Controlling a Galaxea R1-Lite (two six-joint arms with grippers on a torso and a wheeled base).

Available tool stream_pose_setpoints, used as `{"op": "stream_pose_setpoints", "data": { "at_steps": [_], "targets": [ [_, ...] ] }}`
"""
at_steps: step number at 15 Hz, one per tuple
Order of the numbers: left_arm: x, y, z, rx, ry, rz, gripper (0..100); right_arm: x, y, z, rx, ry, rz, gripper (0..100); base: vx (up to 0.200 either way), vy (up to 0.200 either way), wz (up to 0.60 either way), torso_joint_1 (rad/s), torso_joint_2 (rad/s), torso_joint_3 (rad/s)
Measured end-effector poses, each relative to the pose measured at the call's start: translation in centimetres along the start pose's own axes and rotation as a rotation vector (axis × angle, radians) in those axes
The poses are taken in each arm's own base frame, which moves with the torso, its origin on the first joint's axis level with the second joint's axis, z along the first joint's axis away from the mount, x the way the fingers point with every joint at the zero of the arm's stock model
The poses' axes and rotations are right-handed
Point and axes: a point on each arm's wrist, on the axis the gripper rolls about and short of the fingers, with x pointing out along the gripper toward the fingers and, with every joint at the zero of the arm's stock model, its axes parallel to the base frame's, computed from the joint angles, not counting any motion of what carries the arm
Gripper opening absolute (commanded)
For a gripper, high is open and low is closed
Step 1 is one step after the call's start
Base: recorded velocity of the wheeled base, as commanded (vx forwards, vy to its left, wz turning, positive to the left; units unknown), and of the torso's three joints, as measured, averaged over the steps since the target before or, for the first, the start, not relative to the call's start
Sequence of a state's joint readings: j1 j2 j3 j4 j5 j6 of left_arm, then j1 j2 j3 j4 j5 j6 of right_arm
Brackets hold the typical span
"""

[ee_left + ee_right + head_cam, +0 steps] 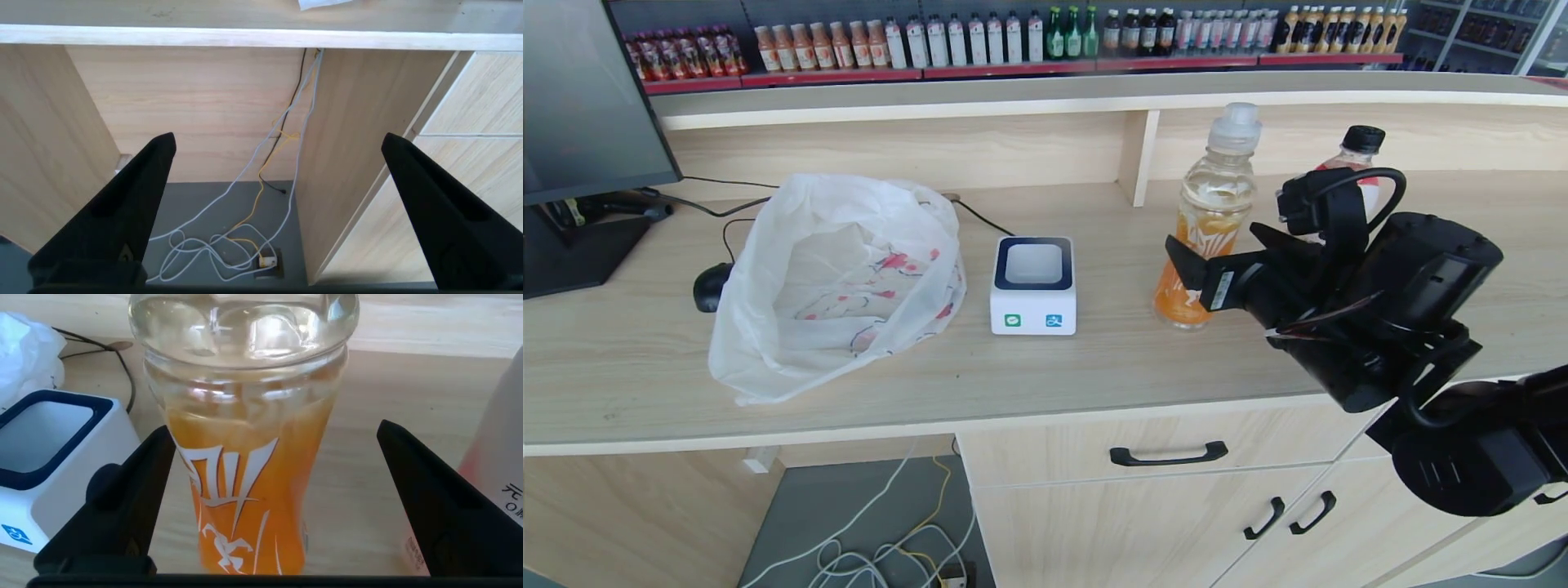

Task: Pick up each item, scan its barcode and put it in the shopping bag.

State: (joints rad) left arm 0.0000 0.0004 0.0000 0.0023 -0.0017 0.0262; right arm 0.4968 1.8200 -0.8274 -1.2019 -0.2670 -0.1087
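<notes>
A clear bottle of orange drink (1213,220) stands upright on the wooden counter (1094,367), right of the white scanner box (1033,286) with its dark-rimmed top. My right gripper (1223,257) is open, one finger on each side of the bottle's lower half (245,498); I cannot tell whether they touch it. A second bottle with a black cap (1361,147) stands just behind, and its pale label (498,482) is beside one finger. The white shopping bag (833,278) lies open at the left. My left gripper (278,137) is held open and empty above counter height.
A monitor (588,90) and a black mouse (712,286) sit at the counter's left with cables. An upright divider (1139,155) rises behind the scanner. Drawers with black handles (1168,454) are under the counter, and loose cables (245,237) lie on the floor.
</notes>
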Motion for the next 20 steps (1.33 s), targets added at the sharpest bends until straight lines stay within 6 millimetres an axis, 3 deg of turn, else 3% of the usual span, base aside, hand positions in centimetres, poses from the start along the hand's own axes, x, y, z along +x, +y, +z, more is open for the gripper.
{"op": "stream_pose_setpoints", "data": {
  "at_steps": [11,20],
  "targets": [
    [0.0,0.0,0.0,0.000,0.000,0.000,100,2.4,1.0,-1.2,0.010,-0.026,0.002,100,0.000,0.000,0.00,0.000,0.00,0.000],
    [0.0,0.0,0.0,0.000,0.000,0.000,100,3.7,0.5,-0.7,0.001,-0.064,-0.021,100,0.000,0.000,0.00,0.000,0.00,0.000]
  ]
}}
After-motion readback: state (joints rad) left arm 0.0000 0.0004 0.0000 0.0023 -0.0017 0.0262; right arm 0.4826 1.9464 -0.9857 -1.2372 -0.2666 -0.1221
